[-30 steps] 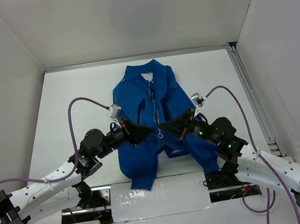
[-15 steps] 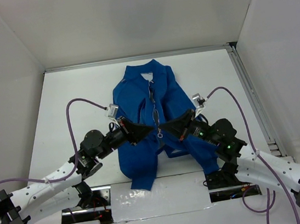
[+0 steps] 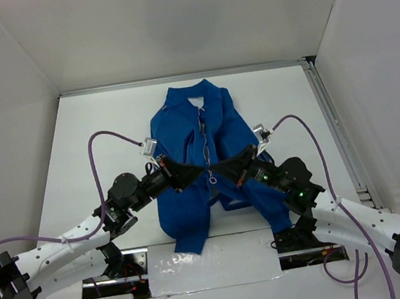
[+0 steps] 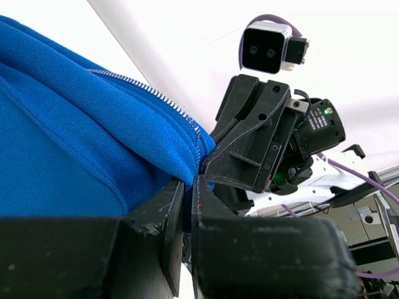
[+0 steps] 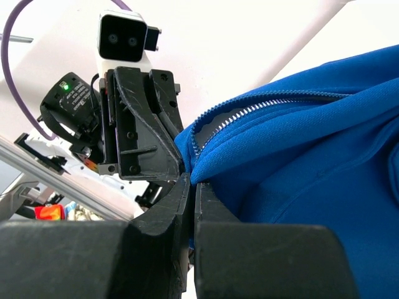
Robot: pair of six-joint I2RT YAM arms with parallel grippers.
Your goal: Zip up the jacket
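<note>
The royal-blue jacket (image 3: pixel 204 156) lies on the white table, collar at the far end, front zipper running down its middle. My left gripper (image 3: pixel 200 171) and right gripper (image 3: pixel 215 169) meet tip to tip at the lower part of the zipper, a small ring pull (image 3: pixel 211 180) hanging just below. In the left wrist view my left gripper (image 4: pixel 187 184) is shut on the blue front edge (image 4: pixel 112 124) beside the zipper teeth. In the right wrist view my right gripper (image 5: pixel 191 179) is shut on the other front edge (image 5: pixel 299 143) by its teeth.
White walls close in the table on three sides. A metal rail (image 3: pixel 336 128) runs along the right edge. Purple cables (image 3: pixel 106 136) loop off both wrists. Metal mounting plates (image 3: pixel 138 264) sit at the near edge by the arm bases.
Both grippers have stayed in about the same place at the zipper, still pinching the jacket. The jacket lies the same.
</note>
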